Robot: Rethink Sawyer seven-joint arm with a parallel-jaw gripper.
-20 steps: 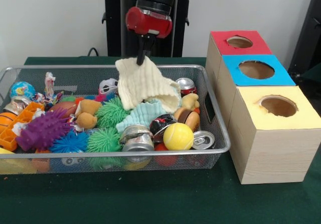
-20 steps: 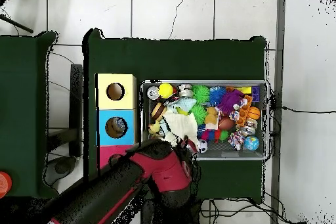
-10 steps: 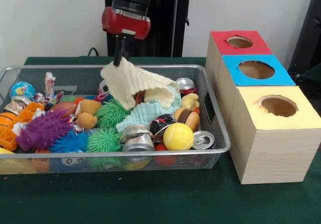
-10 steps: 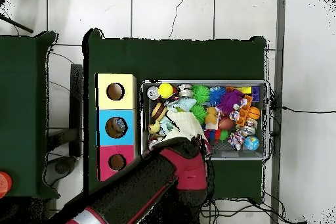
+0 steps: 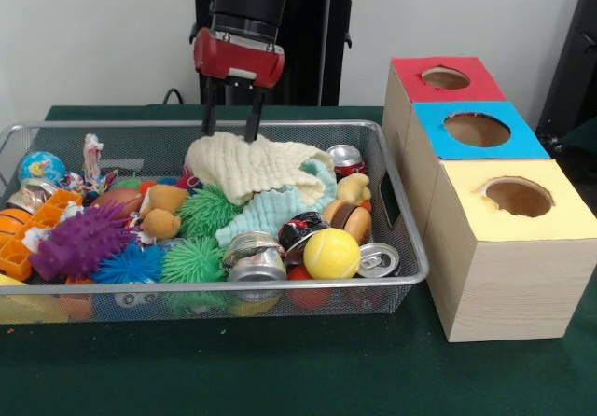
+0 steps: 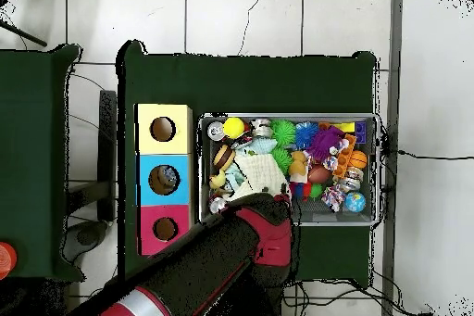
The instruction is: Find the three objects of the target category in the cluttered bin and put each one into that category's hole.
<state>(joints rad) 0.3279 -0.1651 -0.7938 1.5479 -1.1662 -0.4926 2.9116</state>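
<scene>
A second ago I held the cream knitted cloth up by a corner — now it lies slumped over the toys at the far middle of the wire mesh bin. My jaws hang open just above it.

- A table covered in dark green cloth carries everything here; in the overhead view it shows as a dark green rectangle over pale floor tiles.
- A silver wire-mesh bin full of toys and cans sits directly on the cloth, right below the gripper.
- A row of three cardboard boxes stands on the cloth just beside the bin, off to one side of the gripper: a red-topped box level with the gripper, a blue-topped box in the middle, and a yellow-topped box farthest from it, each with a round hole on top.
</scene>
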